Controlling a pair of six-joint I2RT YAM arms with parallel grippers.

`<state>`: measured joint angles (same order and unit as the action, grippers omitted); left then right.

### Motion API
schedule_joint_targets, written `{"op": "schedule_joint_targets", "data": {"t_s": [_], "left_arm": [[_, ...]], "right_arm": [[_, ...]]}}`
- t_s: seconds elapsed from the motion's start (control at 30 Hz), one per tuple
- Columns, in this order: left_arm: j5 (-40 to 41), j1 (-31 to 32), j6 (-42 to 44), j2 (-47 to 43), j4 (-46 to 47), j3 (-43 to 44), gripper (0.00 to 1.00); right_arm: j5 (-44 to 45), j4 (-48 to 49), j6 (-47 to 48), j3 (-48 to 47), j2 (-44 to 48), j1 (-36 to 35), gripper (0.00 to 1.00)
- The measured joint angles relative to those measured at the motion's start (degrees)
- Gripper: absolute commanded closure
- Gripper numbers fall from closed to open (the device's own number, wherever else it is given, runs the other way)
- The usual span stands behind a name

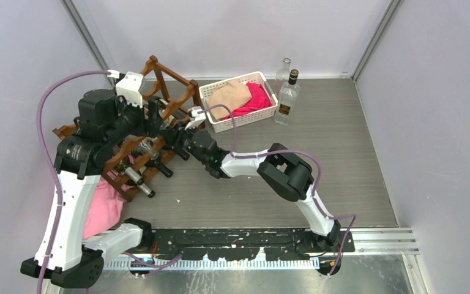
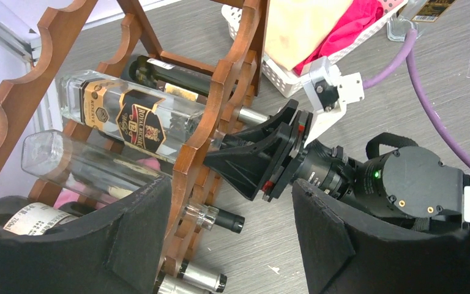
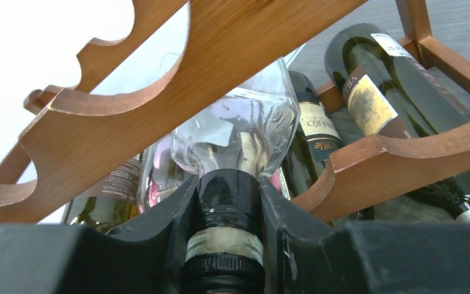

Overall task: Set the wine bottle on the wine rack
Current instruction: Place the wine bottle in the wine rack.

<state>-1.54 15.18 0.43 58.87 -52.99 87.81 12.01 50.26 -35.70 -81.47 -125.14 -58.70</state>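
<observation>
Nearly done: wine bottle point(image 3: 245, 128) lies in wine rack point(image 3: 128, 116) scallop, ctr of frame, neck pinched by right pincer point(image 3: 227, 202). Left pincer point(image 2: 229, 226) spread, empty, btm of frame. Remaining, prob.: let go, back arm out.

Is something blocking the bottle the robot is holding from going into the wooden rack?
No, nothing visible blocks it. The right end effector grips the clear bottle by its neck, and its body already reaches in between the wine rack rails. The dark green bottles lie beside it, not in its path.
</observation>
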Motion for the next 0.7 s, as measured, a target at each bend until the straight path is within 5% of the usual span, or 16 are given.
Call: {"op": "schedule_joint_targets", "data": {"t_s": [0.53,0.7], "left_arm": [[0.00,0.00,0.00,-0.63,0.00,-0.02,0.27],[-0.02,0.00,0.00,-0.83,0.00,-0.04,0.27]], "right_arm": [[2.75,-7.02,15.41,-3.61,-0.02,-2.25,0.84],[3.02,-8.96,18.64,-4.74,-0.42,-2.38,0.66]]}}
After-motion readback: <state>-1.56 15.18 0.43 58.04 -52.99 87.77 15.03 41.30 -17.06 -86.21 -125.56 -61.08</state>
